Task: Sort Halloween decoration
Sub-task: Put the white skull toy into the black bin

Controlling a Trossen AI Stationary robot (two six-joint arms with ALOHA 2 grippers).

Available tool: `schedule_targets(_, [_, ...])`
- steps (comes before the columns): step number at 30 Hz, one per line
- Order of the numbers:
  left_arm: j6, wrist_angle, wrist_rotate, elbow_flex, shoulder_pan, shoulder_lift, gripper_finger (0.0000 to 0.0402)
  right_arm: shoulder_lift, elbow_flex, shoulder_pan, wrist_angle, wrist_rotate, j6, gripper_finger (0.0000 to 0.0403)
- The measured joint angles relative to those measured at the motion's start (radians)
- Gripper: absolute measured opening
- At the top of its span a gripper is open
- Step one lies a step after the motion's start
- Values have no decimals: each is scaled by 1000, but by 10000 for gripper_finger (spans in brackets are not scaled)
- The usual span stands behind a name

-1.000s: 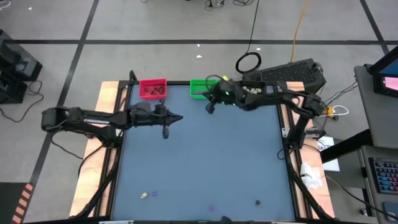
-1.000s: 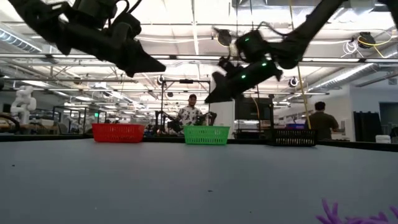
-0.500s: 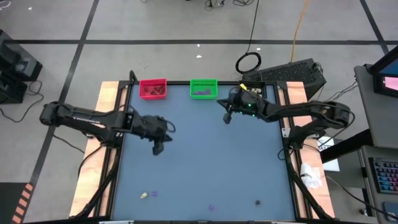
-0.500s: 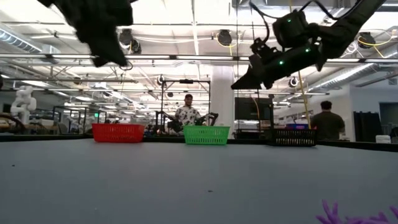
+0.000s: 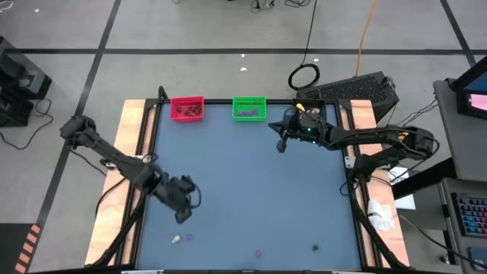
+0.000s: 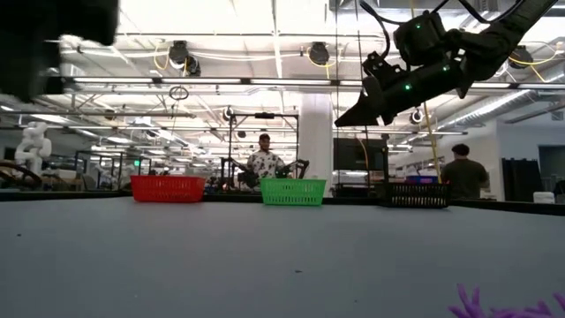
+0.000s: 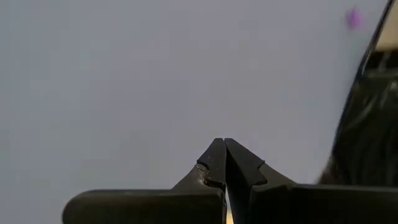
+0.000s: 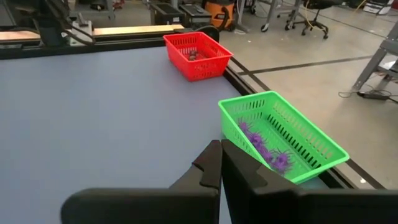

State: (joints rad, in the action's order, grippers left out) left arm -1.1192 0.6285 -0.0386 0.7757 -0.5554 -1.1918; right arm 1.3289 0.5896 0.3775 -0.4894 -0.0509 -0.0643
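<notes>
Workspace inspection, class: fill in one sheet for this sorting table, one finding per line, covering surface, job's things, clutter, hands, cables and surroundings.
Surface: blue-grey table, mostly bare.
Job's things: cream trinket, purple bits and dark trinket loose near the front edge; red bin holds dark pieces, green bin holds purple ones; black bin at the back right.
Clutter: nothing seen on the table.
Hands: left hand shut, empty, above the front left; right hand shut, empty, near the green bin.
Cables: coiled cable on the floor behind the table.
Surroundings: two people in the workshop beyond.
</notes>
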Motion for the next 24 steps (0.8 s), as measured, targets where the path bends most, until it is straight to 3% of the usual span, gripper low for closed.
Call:
schedule_targets(10, [-262,18,144,78,-215,-170,0,0,0,0,11,0,0,0])
schedule_targets(17, [-420,16,168,133,-274,-271,4,0,0,0,13,0,-3,0])
schedule_targets(24, [-446,7,227,135,-275,-354,80,1,0,0,24,0,-8,0])
